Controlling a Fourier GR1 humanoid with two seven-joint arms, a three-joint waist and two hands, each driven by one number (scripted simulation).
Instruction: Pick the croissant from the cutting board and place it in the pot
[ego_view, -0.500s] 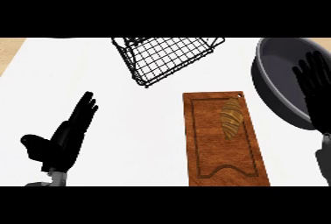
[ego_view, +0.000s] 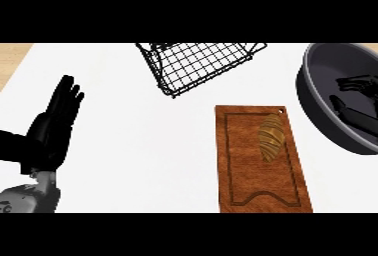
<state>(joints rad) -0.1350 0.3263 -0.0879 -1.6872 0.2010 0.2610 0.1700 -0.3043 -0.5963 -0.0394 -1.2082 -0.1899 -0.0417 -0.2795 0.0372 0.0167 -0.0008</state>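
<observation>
Two hands are seen over a white surface (ego_view: 148, 150), and both are only partly readable. Nearest, at the lower left, a grey forearm (ego_view: 29, 197) is cut off by the view's lower edge. From it the left hand (ego_view: 52, 127) rises, held open with its fingers (ego_view: 66, 95) straight, close together and pointing away, resting above the surface and touching nothing.

Right of centre a wooden cutting board (ego_view: 251, 170) is laid lengthwise, with a carved groove that arches near its near end and a small hole at its far right corner. The croissant (ego_view: 270, 136) is seen lying on the far half of the board, toward its right side, its long axis roughly along the board. No hand is in contact with it.

Farther right, a dark grey pot (ego_view: 314, 107) is placed just beside the board's far right corner; its right side is cut off by the view's edge. Over the pot's inside the right hand (ego_view: 354, 107) is shown, black against the dark bowl and hard to separate from it. Its fingers (ego_view: 354, 82) appear straight and slightly spread, holding nothing; its forearm cannot be made out.

Farthest away, at top centre, a black wire basket (ego_view: 196, 65) is seen tilted on the surface, its upper part cut off. At the far left corner a strip of wood-coloured floor (ego_view: 13, 52) is visible beyond the surface.
</observation>
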